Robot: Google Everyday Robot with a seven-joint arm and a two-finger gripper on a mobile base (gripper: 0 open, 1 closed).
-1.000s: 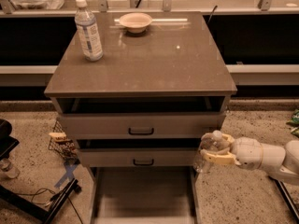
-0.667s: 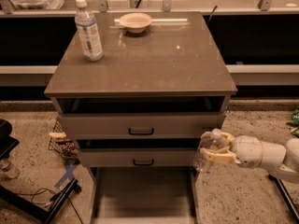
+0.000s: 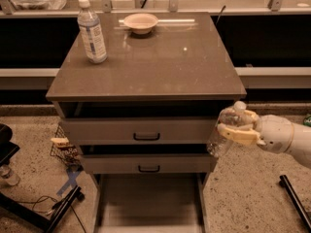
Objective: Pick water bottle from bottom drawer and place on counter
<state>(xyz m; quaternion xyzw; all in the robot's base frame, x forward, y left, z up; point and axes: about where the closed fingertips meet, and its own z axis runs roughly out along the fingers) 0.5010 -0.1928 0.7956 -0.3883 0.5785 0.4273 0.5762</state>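
My gripper (image 3: 236, 125) comes in from the right and is shut on the water bottle (image 3: 224, 132), a small clear ribbed bottle with a white cap. It holds the bottle tilted, in the air beside the cabinet's right front corner, below the counter (image 3: 155, 67) edge. The bottom drawer (image 3: 148, 205) is pulled out at the bottom of the view, and its grey floor shows nothing on it.
A labelled bottle (image 3: 92, 31) stands at the counter's back left and a pale bowl (image 3: 141, 23) at the back middle. Two upper drawers with black handles (image 3: 146, 136) stand slightly open. A small wire basket (image 3: 63, 149) and a black stand (image 3: 29, 205) sit left of the cabinet.
The gripper has stayed at the cabinet's right side, still holding the water bottle. It has moved up.
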